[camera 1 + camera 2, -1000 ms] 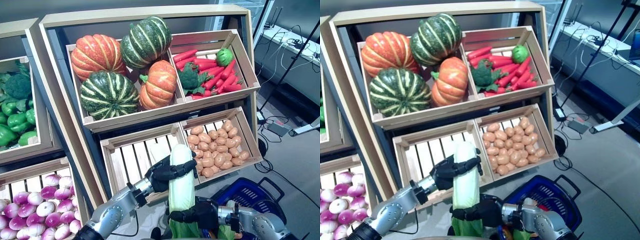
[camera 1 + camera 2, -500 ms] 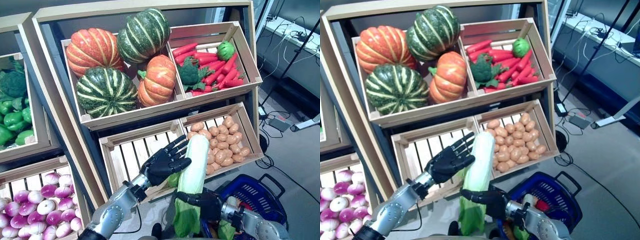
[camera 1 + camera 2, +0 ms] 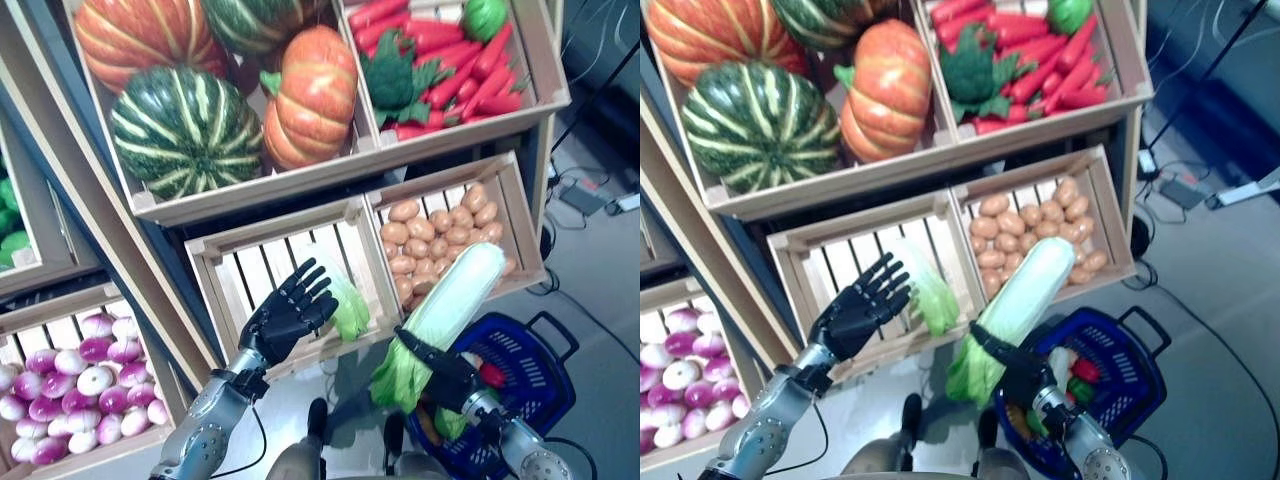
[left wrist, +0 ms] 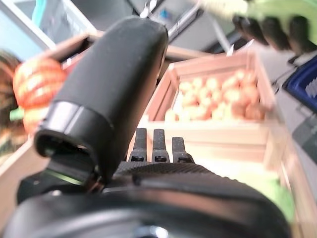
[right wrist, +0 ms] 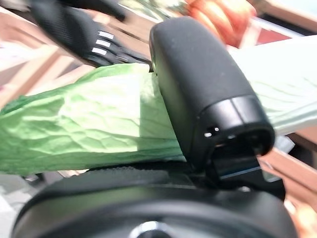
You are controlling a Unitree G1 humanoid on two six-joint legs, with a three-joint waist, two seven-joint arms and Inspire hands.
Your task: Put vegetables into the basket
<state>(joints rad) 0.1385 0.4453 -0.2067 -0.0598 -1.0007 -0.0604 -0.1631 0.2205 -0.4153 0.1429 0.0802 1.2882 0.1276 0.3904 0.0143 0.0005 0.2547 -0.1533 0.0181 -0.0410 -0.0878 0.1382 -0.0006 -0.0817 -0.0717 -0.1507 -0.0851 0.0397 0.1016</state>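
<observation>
My right hand (image 3: 448, 372) is shut on a long pale-green napa cabbage (image 3: 446, 312), tilted with its white end up to the right and its leafy end down to the left, just left of the blue basket (image 3: 520, 385). The cabbage also shows in the right wrist view (image 5: 104, 119). The basket stands on the floor and holds green, red and orange vegetables (image 3: 1072, 368). My left hand (image 3: 288, 315) is open, fingers spread, in front of the slatted crate (image 3: 250, 280), beside a second green cabbage (image 3: 345, 305) lying in that crate.
The wooden vegetable stand (image 3: 150, 210) fills the back and left. A crate of potatoes (image 3: 440, 235) sits just behind the held cabbage. Grey floor (image 3: 600, 290) with cables lies to the right of the basket.
The camera has tilted down. My left hand has let go of the cabbage and drawn left. My right hand has tilted the cabbage further right, toward the basket.
</observation>
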